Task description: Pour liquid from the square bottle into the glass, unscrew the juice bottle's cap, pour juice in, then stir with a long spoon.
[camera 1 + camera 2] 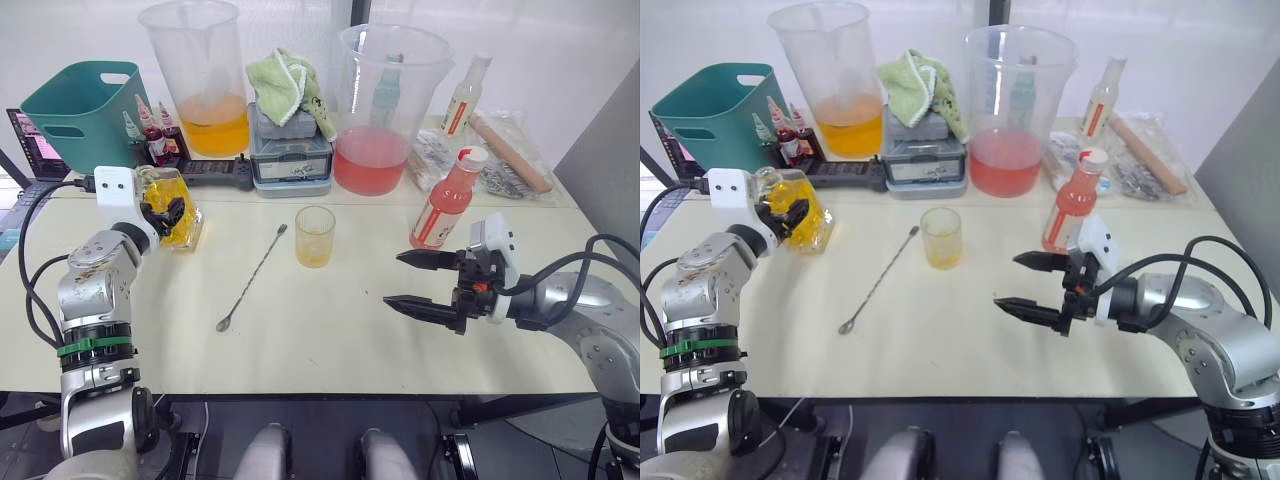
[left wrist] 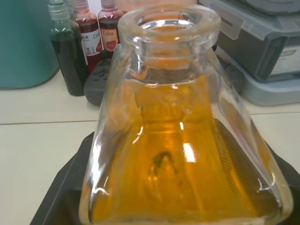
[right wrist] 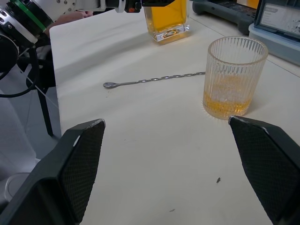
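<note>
The right tool (image 1: 422,283), fingers spread apart and empty, hovers just in front of the upright tall slim pink-red plastic juice bottle (image 1: 446,203), while the left tool (image 1: 165,213) clamps the short square glass bottle of orange liquid (image 1: 178,222) standing on the table (image 1: 330,330).

1. You are looking at a lab-style test bench: a plain cream table (image 1: 330,330) is standing against a white wall.
2. Two huge clear plastic measuring beakers (image 1: 196,75) are holding orange and pink liquid.
3. Small dye bottles (image 1: 155,135) are sitting beside a teal plastic bin (image 1: 75,110).
4. A grey lidded plastic box (image 1: 290,155) is carrying a green cloth (image 1: 285,80).
</note>
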Controlling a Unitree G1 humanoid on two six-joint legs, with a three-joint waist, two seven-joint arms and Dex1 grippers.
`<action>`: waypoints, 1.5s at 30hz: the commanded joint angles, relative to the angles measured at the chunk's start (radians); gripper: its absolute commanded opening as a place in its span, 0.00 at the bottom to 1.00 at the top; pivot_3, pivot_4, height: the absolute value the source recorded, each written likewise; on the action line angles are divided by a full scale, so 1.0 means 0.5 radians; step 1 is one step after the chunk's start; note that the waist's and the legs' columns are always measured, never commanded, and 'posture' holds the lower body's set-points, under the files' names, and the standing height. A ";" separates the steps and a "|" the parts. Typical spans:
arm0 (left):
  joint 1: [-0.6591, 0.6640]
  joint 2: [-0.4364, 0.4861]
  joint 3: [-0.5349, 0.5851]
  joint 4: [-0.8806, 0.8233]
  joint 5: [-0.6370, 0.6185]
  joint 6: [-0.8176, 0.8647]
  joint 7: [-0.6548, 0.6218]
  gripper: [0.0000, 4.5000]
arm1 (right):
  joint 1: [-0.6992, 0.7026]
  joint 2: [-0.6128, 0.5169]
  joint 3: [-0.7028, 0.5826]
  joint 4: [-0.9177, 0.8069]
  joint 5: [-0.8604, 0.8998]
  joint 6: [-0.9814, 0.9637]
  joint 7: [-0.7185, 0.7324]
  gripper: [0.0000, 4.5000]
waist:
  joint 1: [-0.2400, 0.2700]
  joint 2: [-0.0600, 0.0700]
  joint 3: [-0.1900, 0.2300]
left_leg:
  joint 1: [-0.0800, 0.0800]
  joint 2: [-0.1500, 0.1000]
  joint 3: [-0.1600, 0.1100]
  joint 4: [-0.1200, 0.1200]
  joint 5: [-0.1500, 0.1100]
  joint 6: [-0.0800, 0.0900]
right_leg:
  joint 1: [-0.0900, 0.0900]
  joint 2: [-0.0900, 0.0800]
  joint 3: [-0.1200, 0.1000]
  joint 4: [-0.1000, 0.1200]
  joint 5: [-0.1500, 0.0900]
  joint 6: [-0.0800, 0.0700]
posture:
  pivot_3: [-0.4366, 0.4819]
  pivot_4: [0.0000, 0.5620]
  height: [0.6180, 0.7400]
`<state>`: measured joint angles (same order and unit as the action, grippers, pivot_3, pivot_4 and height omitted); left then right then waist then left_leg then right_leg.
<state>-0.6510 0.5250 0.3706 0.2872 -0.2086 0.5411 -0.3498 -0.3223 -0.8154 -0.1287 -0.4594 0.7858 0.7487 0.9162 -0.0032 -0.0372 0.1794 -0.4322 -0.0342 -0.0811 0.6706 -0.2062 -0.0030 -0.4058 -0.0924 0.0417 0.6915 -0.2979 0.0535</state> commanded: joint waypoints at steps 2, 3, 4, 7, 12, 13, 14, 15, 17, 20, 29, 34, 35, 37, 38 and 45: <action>-0.029 0.089 0.023 -0.045 -0.029 -0.129 -0.037 0.63 | -0.061 -0.015 -0.021 -0.007 -0.001 -0.028 0.015 1.00 | -0.004 0.000 0.000 | 0.001 0.001 0.000 0.000 0.000 0.000 | 0.000 0.000 0.000 0.000 0.000 0.000 | 0.48 0.27 1.00; -0.024 0.091 0.018 -0.036 -0.028 -0.136 -0.045 0.63 | -0.067 -0.014 -0.019 -0.007 -0.001 -0.025 0.012 1.00 | -0.005 0.000 0.000 | 0.001 0.001 0.000 -0.001 0.000 0.000 | 0.000 0.000 0.000 0.000 0.000 0.000 | 0.48 0.27 1.00; -0.023 0.090 0.017 -0.031 -0.031 -0.140 -0.048 0.63 | -0.070 -0.014 -0.017 -0.004 -0.001 -0.025 0.012 1.00 | -0.006 0.000 0.000 | 0.001 0.001 0.000 -0.001 0.000 0.000 | 0.000 0.000 0.000 0.000 0.000 0.000 | 0.48 0.27 1.00; -0.017 0.098 -0.009 -0.006 -0.017 -0.150 -0.064 0.63 | -0.085 -0.013 -0.013 0.002 0.001 -0.021 0.009 1.00 | -0.007 0.000 0.000 | 0.001 0.000 0.000 -0.001 0.000 0.000 | 0.000 0.000 0.000 0.000 0.000 0.000 | 0.48 0.27 1.00; 0.003 0.093 -0.019 -0.041 -0.028 -0.152 -0.048 0.74 | -0.126 -0.007 0.000 -0.006 0.016 0.006 -0.016 1.00 | -0.008 0.000 0.000 | 0.002 0.000 0.000 -0.001 0.000 0.000 | 0.000 0.000 0.001 0.001 0.000 0.000 | 0.48 0.27 1.00; 0.010 0.091 0.000 -0.084 -0.049 -0.176 -0.056 0.86 | -0.134 -0.007 0.003 -0.007 0.019 0.012 -0.021 1.00 | -0.008 0.000 0.000 | 0.002 0.001 0.000 -0.001 0.000 0.000 | 0.000 0.000 0.001 0.001 0.000 0.000 | 0.48 0.27 1.00; 0.016 0.090 0.015 -0.115 -0.066 -0.194 -0.061 0.90 | -0.137 -0.008 0.002 -0.007 0.021 0.015 -0.022 1.00 | -0.007 0.000 0.000 | 0.002 0.001 0.000 -0.001 0.000 0.000 | 0.000 0.000 0.001 0.001 0.000 0.000 | 0.48 0.27 1.00; 0.026 0.095 0.019 -0.160 -0.081 -0.237 -0.090 0.98 | -0.139 -0.010 0.002 -0.007 0.023 0.018 -0.022 1.00 | -0.007 0.000 0.000 | 0.003 0.001 0.000 -0.001 0.000 0.000 | 0.001 0.000 0.001 0.001 0.000 0.000 | 0.48 0.27 1.00; 0.026 0.105 0.043 -0.212 -0.114 -0.239 -0.087 0.99 | -0.141 -0.012 0.000 -0.009 0.029 0.025 -0.024 1.00 | -0.006 0.000 0.000 | 0.003 0.001 0.000 -0.001 0.000 0.000 | 0.001 -0.001 0.001 0.001 0.000 0.000 | 0.48 0.27 1.00; 0.020 0.131 0.068 -0.286 -0.156 -0.218 -0.082 0.99 | -0.145 -0.014 -0.002 -0.012 0.036 0.037 -0.022 1.00 | -0.007 0.000 0.000 | 0.005 0.001 0.001 -0.001 0.000 0.000 | 0.002 -0.001 0.001 0.001 0.000 0.000 | 0.48 0.27 1.00; -0.064 0.231 0.123 -0.535 -0.314 -0.160 -0.094 0.99 | -0.205 -0.008 0.026 0.039 0.025 0.038 0.019 1.00 | -0.008 0.000 0.000 | 0.006 0.001 0.001 -0.002 0.000 0.000 | 0.002 0.000 0.001 0.001 0.000 0.000 | 0.48 0.27 1.00; -0.029 0.328 0.141 -0.718 -0.491 -0.005 -0.224 0.99 | -0.235 -0.015 0.046 0.089 0.013 0.025 0.061 1.00 | -0.013 0.000 0.000 | 0.006 0.001 0.001 -0.003 0.000 0.000 | 0.002 0.000 0.002 0.001 0.000 0.000 | 0.48 0.27 1.00; 0.003 0.370 0.149 -0.776 -0.546 0.058 -0.277 0.99 | -0.241 -0.017 0.050 0.101 0.011 0.023 0.073 1.00 | -0.016 0.000 0.000 | 0.007 0.001 0.001 -0.003 0.000 0.000 | 0.003 0.000 0.002 0.001 0.000 0.000 | 0.48 0.27 1.00; 0.051 0.432 0.162 -0.852 -0.624 0.141 -0.347 0.99 | -0.251 -0.018 0.055 0.119 0.006 0.019 0.093 1.00 | -0.020 0.000 0.000 | 0.007 0.002 0.002 -0.004 0.000 0.000 | 0.003 0.000 0.002 0.000 0.000 0.000 | 0.48 0.27 1.00; 0.067 0.451 0.167 -0.873 -0.654 0.168 -0.367 0.99 | -0.254 -0.018 0.057 0.125 0.005 0.018 0.101 1.00 | -0.022 0.000 0.000 | 0.008 0.002 0.002 -0.004 0.000 0.000 | 0.003 0.000 0.002 0.000 0.000 0.000 | 0.48 0.27 1.00; 0.670 0.791 0.228 -1.338 -0.952 0.395 -0.895 0.99 | -0.157 -0.061 -0.037 0.149 0.005 0.037 0.098 1.00 | -0.028 0.001 0.000 | 0.017 0.011 0.009 -0.015 0.000 0.000 | 0.007 0.001 0.004 -0.009 0.000 0.000 | 0.48 0.27 1.00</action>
<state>-0.3379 0.9021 0.4548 -0.3109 -0.6494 0.7251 -0.7463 -0.4071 -0.8379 -0.0989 -0.3714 0.7870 0.7717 0.9777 -0.0173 -0.0368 0.1791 -0.4232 -0.0277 -0.0762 0.6619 -0.2063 -0.0030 -0.4020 -0.0914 0.0436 0.6854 -0.2980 0.0532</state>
